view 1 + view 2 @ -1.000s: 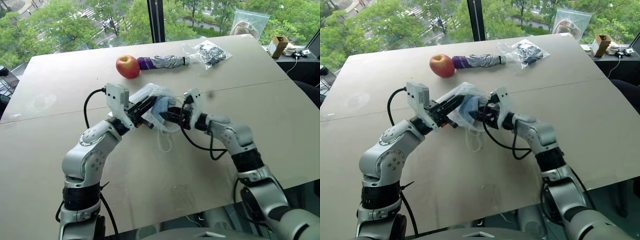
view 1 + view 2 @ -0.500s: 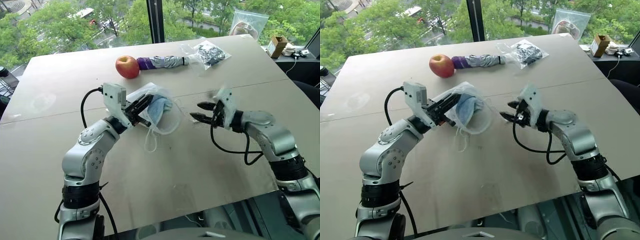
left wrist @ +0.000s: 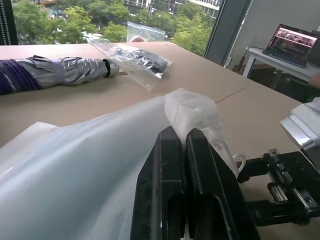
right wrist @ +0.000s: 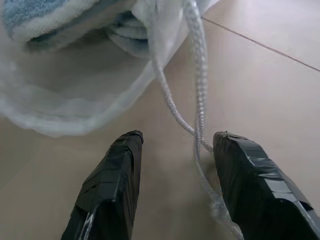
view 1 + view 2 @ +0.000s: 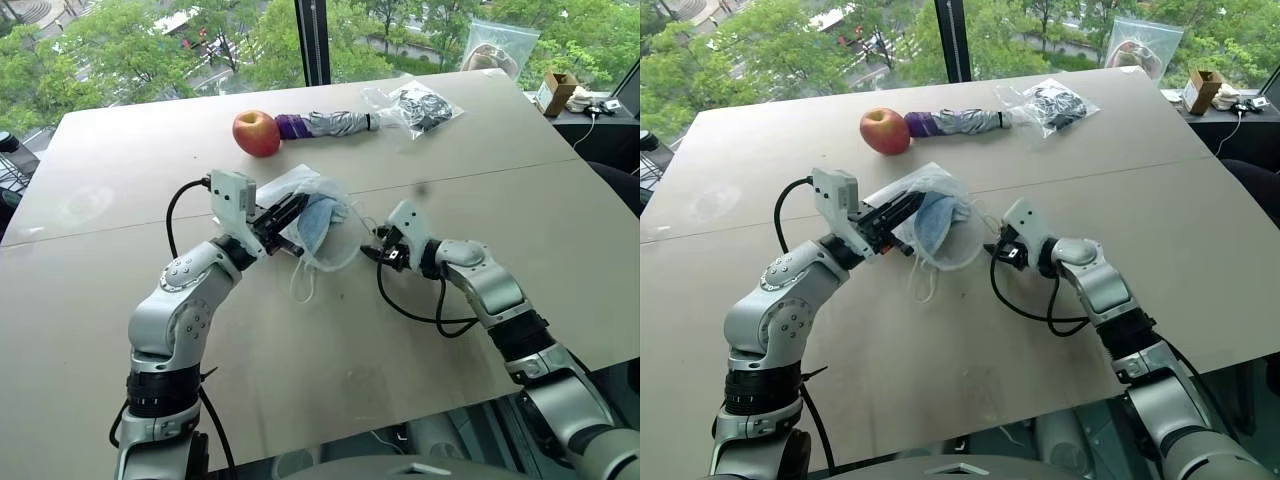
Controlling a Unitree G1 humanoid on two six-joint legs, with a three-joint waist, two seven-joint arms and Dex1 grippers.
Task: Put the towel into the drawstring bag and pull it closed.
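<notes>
The white translucent drawstring bag (image 5: 335, 240) rests on the table, and my left gripper (image 5: 292, 213) is shut on its rim. The bunched fabric (image 3: 192, 111) shows right above the closed fingertips. Inside the bag sits the light blue towel (image 5: 318, 220), seen through the fabric and at the mouth (image 4: 45, 20). My right gripper (image 5: 372, 250) is low over the table at the bag's right side and open. The bag's thin white cords (image 4: 198, 85) trail down between its two black fingers (image 4: 112, 185), close to one of them and not pinched.
At the far side of the table lie a red apple (image 5: 256, 133), a grey-and-purple folded umbrella (image 5: 325, 124) and a clear zip bag with dark contents (image 5: 420, 105). Another plastic bag (image 5: 498, 45) and a small box (image 5: 556, 92) are at the back right.
My right gripper drew out of the bag's mouth, swung right, then came back lower to the cords. The towel stayed in the bag. The left gripper kept still.
</notes>
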